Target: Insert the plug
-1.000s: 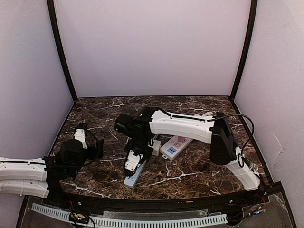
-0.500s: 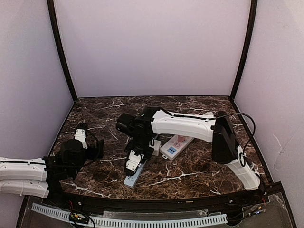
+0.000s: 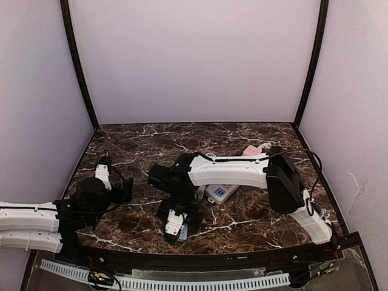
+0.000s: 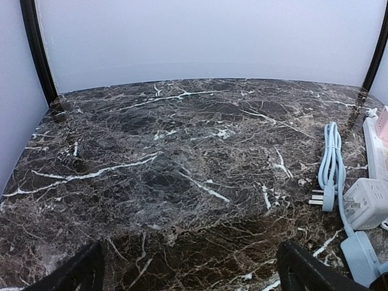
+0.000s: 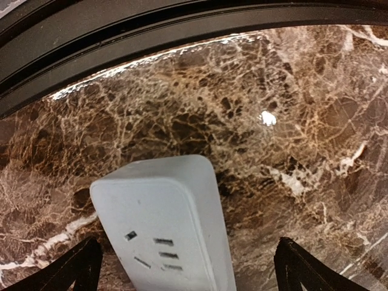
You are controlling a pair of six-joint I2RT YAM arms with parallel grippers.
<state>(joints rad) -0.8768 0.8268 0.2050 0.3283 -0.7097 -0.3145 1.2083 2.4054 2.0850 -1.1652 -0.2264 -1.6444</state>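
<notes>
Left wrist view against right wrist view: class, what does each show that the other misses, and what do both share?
Only the left wrist view shows the bundled blue cable, its plug prongs and a white adapter. Only the right wrist view shows socket holes and the black edge rail. Both show the marble table, the pale blue power strip and an open pincer: left pincer, right pincer.

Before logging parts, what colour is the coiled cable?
Light blue; cable shows best in left wrist view.

1. The dark marble table [image 4: 151, 157] shows white veins.
2. A coiled pale blue cable [image 4: 330, 163] lies flat on it, ending in a plug [image 4: 316, 198].
3. Just beside the cable sit a white adapter [image 4: 370, 203], a pale blue power strip [image 5: 163, 224] and a white power strip [image 3: 219, 193].
</notes>
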